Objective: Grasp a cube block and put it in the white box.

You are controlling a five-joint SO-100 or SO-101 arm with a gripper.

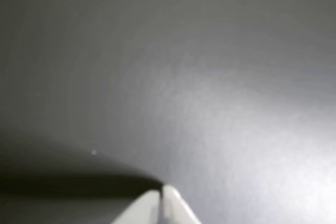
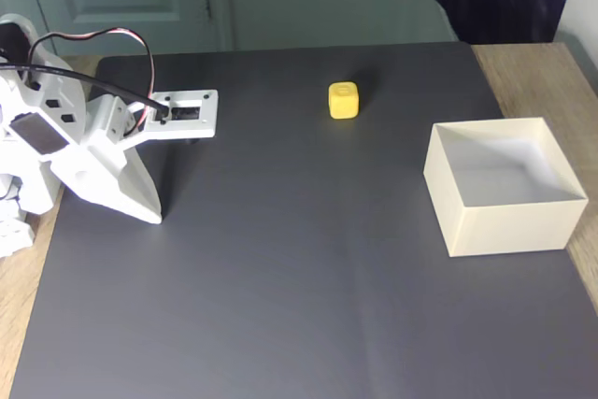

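Note:
The small yellow cube block (image 2: 343, 100) sits on the dark grey mat (image 2: 280, 259), toward the back and a little right of centre in the fixed view. The cream-white box (image 2: 509, 223) stands at the mat's right side, open on top with nothing inside. My white gripper (image 2: 152, 219) rests at the far left, tips down on the mat, well apart from the cube and the box. In the wrist view the two white fingertips (image 1: 168, 195) meet at the bottom edge over bare mat, so the gripper (image 1: 161, 188) is shut on nothing.
The mat lies on a wooden table (image 2: 537, 72) whose bare strips show at the right and left edges. Red and black cables (image 2: 93, 39) loop over the arm at the left. A door and a dark cloth stand behind the table.

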